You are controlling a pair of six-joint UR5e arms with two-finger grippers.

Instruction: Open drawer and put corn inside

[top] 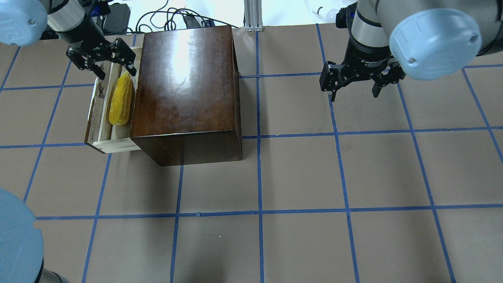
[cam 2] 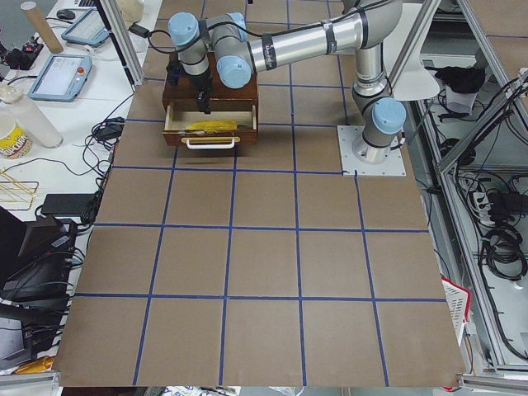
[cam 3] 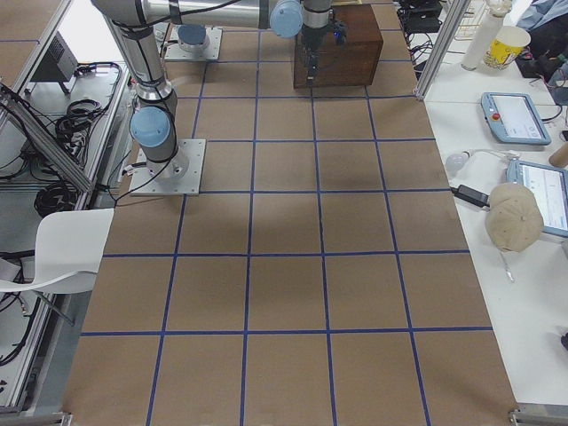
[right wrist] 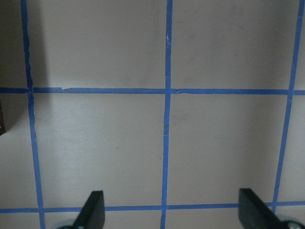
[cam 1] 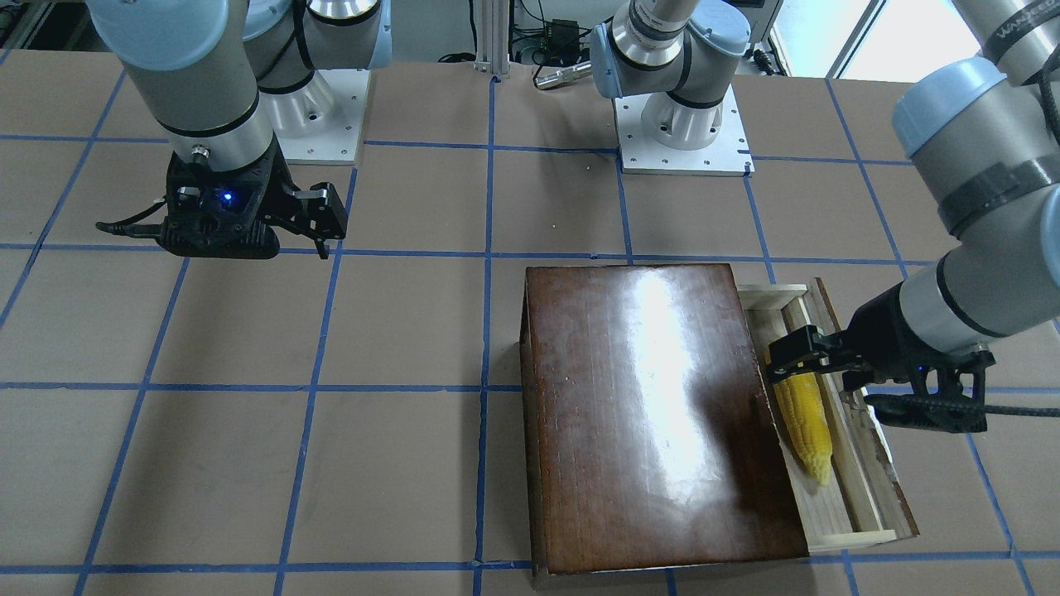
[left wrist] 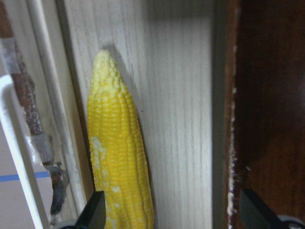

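Observation:
The drawer (top: 103, 118) of pale wood is pulled out of the glossy dark-brown box (top: 184, 86). The yellow corn (top: 120, 100) lies lengthwise on the drawer floor (left wrist: 176, 119). It also shows in the front-facing view (cam 1: 807, 422) and the left wrist view (left wrist: 119, 157). My left gripper (top: 118, 72) is open just above the corn's thick end and holds nothing; one fingertip (left wrist: 93, 212) is beside the cob. My right gripper (top: 353, 94) is open and empty over bare table, well to the box's right.
The brown table (top: 298, 173) is marked in blue tape squares. The drawer's pale handle (left wrist: 14, 152) faces away from the box. Both arm bases (cam 1: 683, 124) stand at the robot's side of the table.

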